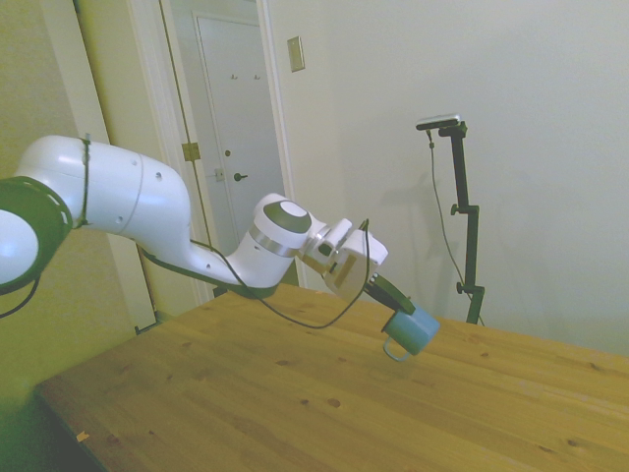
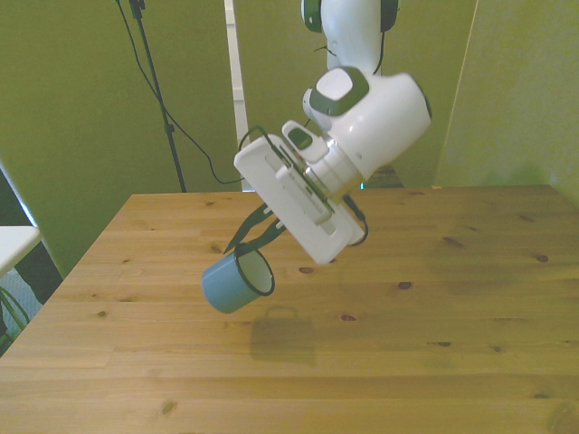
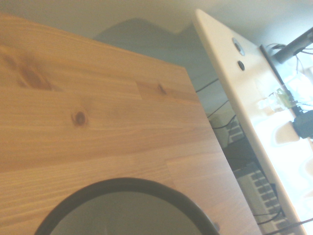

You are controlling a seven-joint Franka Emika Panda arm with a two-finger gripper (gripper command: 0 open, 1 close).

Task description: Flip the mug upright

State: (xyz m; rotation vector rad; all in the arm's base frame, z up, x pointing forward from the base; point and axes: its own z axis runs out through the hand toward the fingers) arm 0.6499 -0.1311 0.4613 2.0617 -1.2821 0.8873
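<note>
**Mug in the air above the table**

My gripper point(image 2: 254, 242) is clamped on the rim of the mug point(image 2: 233, 283), which hangs tilted, clear of the table point(image 2: 434, 362). The front view shows its open mouth and a shadow on the table beneath it. The side view shows the mug point(image 1: 410, 331) with its loop handle hanging below, toward the table. The wrist view gives only a dark curved rim and the table's wood grain.

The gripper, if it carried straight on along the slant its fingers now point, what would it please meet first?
Most likely the bare wooden table: the gripper, shut on the mug, points down at a slant, with nothing else visible ahead. Depth is uncertain.
</note>
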